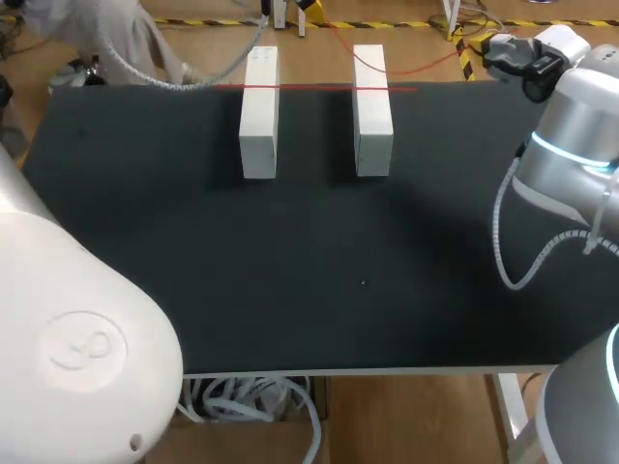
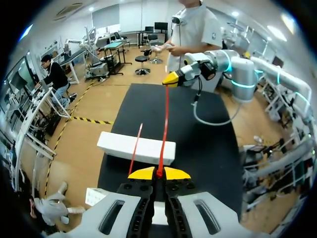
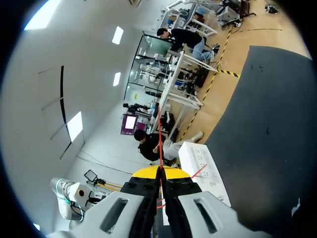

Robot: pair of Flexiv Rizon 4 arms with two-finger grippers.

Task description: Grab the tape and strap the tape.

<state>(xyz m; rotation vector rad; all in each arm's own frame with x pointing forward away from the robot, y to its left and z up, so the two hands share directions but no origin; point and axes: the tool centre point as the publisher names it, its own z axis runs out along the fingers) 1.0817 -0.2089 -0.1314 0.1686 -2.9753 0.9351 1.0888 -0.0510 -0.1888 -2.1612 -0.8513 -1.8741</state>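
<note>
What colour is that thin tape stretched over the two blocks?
Red; the tape shows best in the left wrist view.

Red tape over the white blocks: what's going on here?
Both arms are holding the red tape. The left gripper is shut on one part of it and the right gripper on another, so it runs stretched between them. In the head view it crosses the far end of the right one of the two white blocks standing on the black table.
</note>
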